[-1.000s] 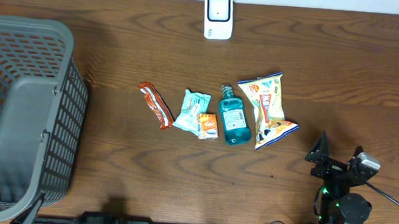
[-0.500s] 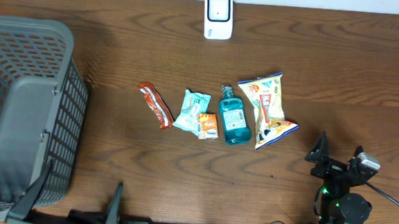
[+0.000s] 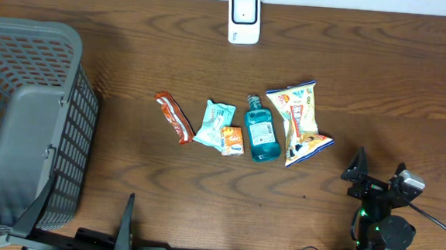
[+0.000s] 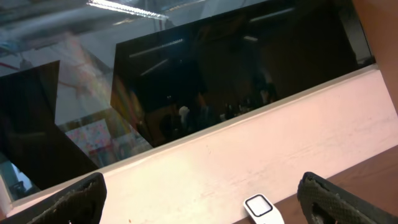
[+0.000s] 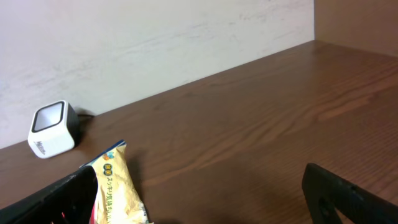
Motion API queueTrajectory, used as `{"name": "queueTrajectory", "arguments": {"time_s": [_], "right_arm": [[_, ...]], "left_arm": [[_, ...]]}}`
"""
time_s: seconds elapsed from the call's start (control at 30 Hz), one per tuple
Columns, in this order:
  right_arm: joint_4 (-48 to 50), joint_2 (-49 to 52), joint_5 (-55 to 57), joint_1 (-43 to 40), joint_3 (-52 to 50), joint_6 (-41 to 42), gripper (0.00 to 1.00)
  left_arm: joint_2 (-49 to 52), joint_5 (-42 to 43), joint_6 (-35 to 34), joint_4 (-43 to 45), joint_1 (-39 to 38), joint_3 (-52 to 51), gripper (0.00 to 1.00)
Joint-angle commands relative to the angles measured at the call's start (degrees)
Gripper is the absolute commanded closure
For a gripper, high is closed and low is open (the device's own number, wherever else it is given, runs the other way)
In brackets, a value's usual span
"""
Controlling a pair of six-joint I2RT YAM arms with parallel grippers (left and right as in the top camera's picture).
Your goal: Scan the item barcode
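Currently, right fingers [image 5: 348, 199]: spread wide and holding nothing. They sit low at the near edge of the desk [image 3: 381, 80], right of the item row, aimed across toward the far wall.
Left fingers [image 4: 68, 199]: spread wide and holding nothing. They are at the near edge beside the basket, tilted up so the wrist view shows mostly wall and dark window.
Reason for posture: judged a ready stance, since open fingers suit a first pick and no item is approached yet.
Item row: five items lie flat side by side at mid-desk, well apart from both arms.
Row contents, left to right: orange-red snack bar [image 3: 175, 117], mint packet [image 3: 214, 122], small orange packet [image 3: 232, 140], blue mouthwash bottle [image 3: 261, 131], yellow snack bag [image 3: 301, 120].
Closest item: the snack bag lies nearest the right fingers and shows at the lower left of the right wrist view.
Barcode scanner [image 3: 244, 18]: stands at the far edge by the wall, behind the row, with bare desk in front for presenting a code.
Basket [image 3: 74, 155]: grey mesh, open side up at the left, probably for scanned items.
Obstructions: nothing lies between row and scanner. The small orange packet touches the mint packet and sits just beside the bottle, crowding a grasp there. No barcode is discernible from above.
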Motion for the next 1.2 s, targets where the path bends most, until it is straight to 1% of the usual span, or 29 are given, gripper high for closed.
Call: {"name": "queueTrajectory", "arguments": {"time_s": [0.0,0.27,0.43,0.5,0.6,0.67,0.77,0.93,1.17], "right_arm": [[-0.20,-0.26,0.09,0.17,-0.04,0.74,0.01],[-0.20,-0.26,0.09,0.17,-0.04,0.74,0.01],[-0.20,-0.26,0.09,0.17,-0.04,0.74,0.01],[-0.20,-0.26,0.09,0.17,-0.04,0.74,0.01],[-0.20,-0.26,0.09,0.17,-0.04,0.74,0.01],[-0.20,-0.26,0.09,0.17,-0.04,0.74,0.01],[-0.20,-0.26,0.09,0.17,-0.02,0.74,0.01],[-0.20,-0.26,0.09,0.17,-0.02,0.74,0.01],[-0.20,-0.26,0.09,0.17,-0.02,0.74,0.01]], "left_arm": [[-0.07,-0.74,-0.35,0.28,0.42,-0.11,0.02],[-0.09,-0.72,-0.33,0.24,0.42,-0.28,0.02],[-0.07,0.33,-0.68,0.31,0.39,-2.08,0.02],[-0.07,1.95,-2.25,0.35,0.39,-3.06,0.02],[-0.07,2.14,-6.78,0.26,0.39,-4.92,0.02],[-0.07,2.14,-9.86,0.28,0.39,-6.36,0.02],[-0.07,2.78,-11.91,-1.57,0.39,-8.50,0.02],[-0.07,2.97,-11.93,-2.73,0.39,-13.62,0.02],[-0.07,3.37,-11.87,-0.94,0.39,-22.32,0.02]]}}
